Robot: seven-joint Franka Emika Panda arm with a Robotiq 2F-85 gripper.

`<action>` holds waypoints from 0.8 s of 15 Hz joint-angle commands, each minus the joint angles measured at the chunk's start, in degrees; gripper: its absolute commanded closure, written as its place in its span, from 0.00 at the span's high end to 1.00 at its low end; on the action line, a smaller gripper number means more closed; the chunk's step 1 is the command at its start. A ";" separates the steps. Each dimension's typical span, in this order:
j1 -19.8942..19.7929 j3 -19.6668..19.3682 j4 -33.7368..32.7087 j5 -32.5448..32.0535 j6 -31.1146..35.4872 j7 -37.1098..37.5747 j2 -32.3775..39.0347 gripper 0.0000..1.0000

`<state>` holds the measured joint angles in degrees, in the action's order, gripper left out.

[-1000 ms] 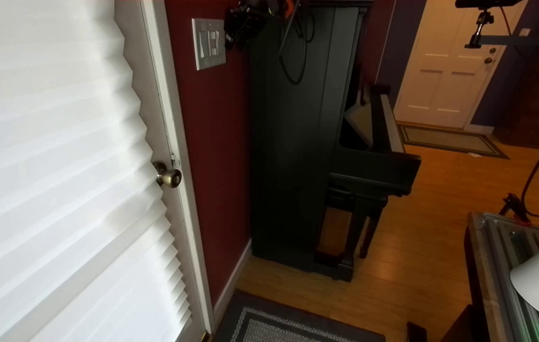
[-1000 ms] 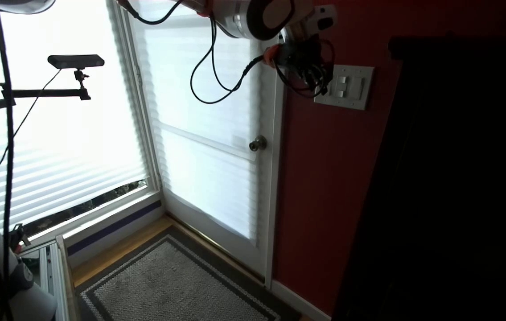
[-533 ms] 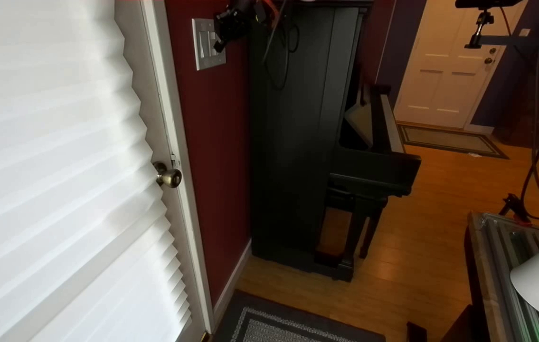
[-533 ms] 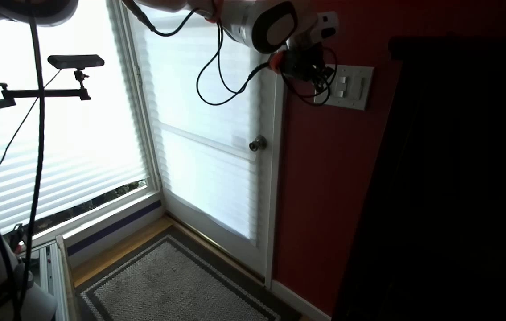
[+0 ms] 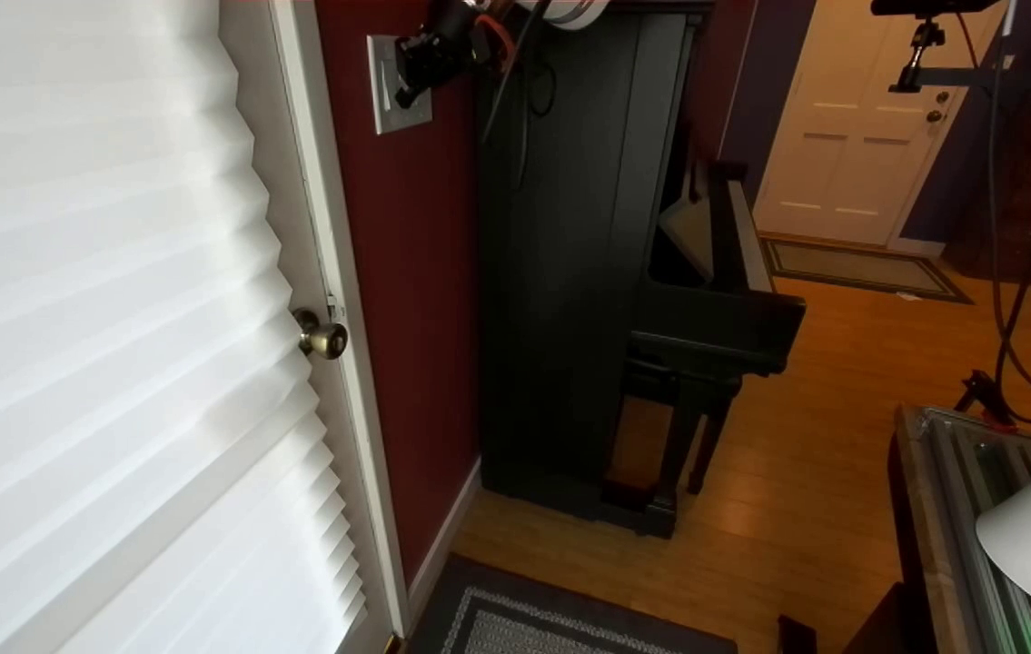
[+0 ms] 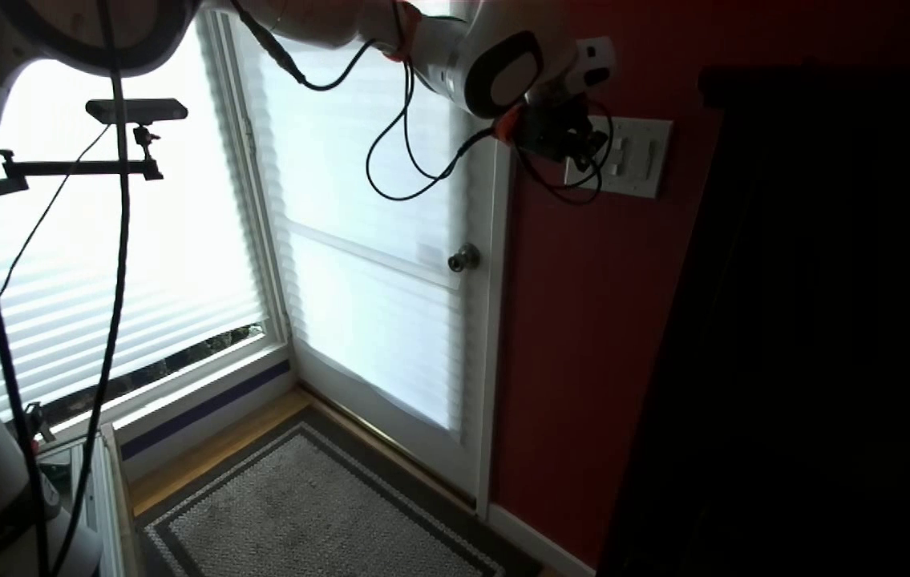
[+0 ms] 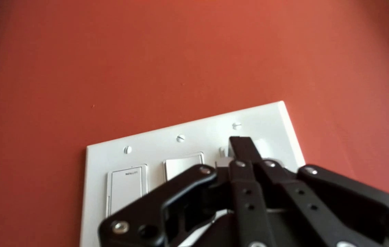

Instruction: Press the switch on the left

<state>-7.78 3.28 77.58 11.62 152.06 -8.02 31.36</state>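
A white-grey plate with several switches in a row is on the red wall; it shows in both exterior views (image 5: 408,119) (image 6: 636,181) and in the wrist view (image 7: 208,135). Its left switch (image 5: 387,86) shows beside the gripper in an exterior view. My gripper (image 5: 405,94) is right in front of the plate, also in an exterior view (image 6: 592,152). In the wrist view the gripper (image 7: 244,149) is shut and empty, with its fingertips over the plate's right-hand part, hiding most of the switch there. Whether it touches the plate cannot be told. Lettering on a rocker (image 7: 125,190) looks upside down.
A white door with a brass knob (image 5: 326,340) and pleated shade stands left of the plate. A dark upright piano (image 5: 560,272) stands right beside it. Loose cables (image 6: 406,188) hang from the arm. A grey rug (image 6: 302,497) lies below.
My gripper has moved leftward across the plate and slightly down in an exterior view. In an exterior view the arm has moved down and a little right, so the gripper is lower before the plate.
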 commanded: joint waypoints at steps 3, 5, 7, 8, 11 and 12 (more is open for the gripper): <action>-1.95 2.55 -4.28 1.87 0.75 -1.66 3.46 0.00; -2.28 3.02 -4.26 1.99 0.78 -2.00 3.41 0.00; -1.53 1.58 -3.18 0.11 -4.05 -0.29 1.56 0.00; -0.70 0.00 -2.44 -1.82 -7.16 0.75 0.04 0.00; -0.08 -1.78 -0.94 -5.06 -19.37 1.90 -4.97 0.26; 0.14 -2.43 -0.21 -6.65 -23.21 1.92 -6.92 0.28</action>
<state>-8.45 2.74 75.65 8.54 138.98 -7.40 30.07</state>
